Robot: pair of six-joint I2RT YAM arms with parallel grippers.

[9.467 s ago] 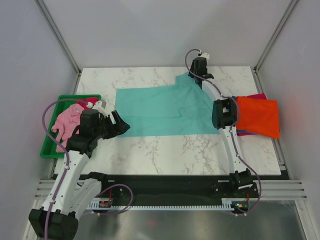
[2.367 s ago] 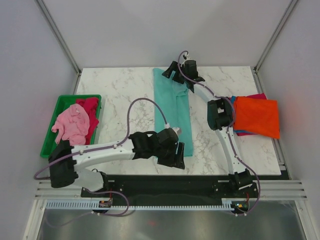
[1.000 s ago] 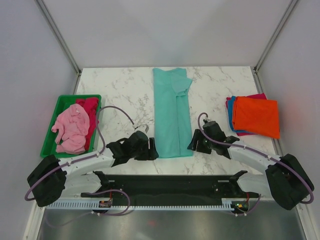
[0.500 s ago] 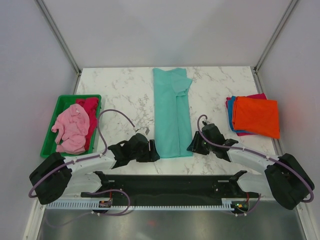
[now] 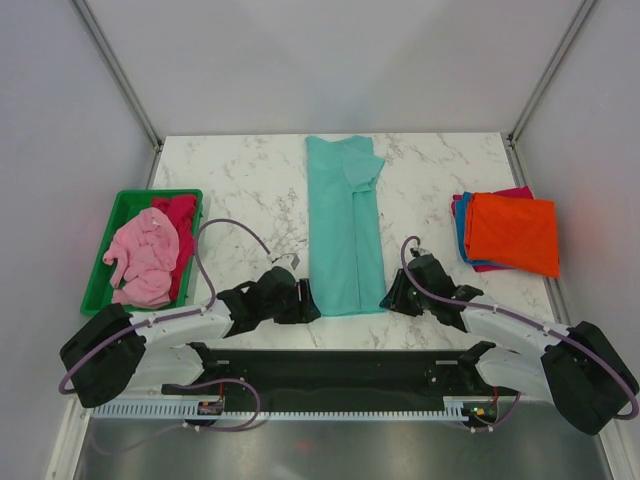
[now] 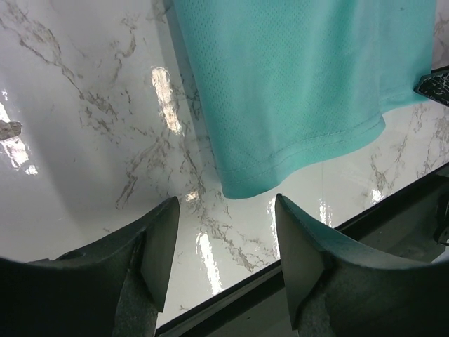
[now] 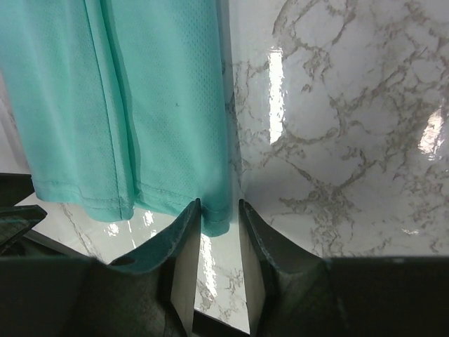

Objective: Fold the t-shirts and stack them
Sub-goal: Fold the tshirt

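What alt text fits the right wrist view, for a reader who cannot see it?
A teal t-shirt, folded into a long strip, lies on a marble table, its near hem corner between the two dark fingers of the right gripper. Whether they pinch it is unclear.

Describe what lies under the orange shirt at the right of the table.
The orange shirt lies on a blue shirt, whose edge shows at the left, and a magenta shirt, which shows along the far edge and at the near left corner. The rest of both, and anything else beneath, is covered.

Blue shirt (image 5: 460, 228) and magenta shirt (image 5: 516, 190), mere edges beneath the orange shirt (image 5: 515, 233).
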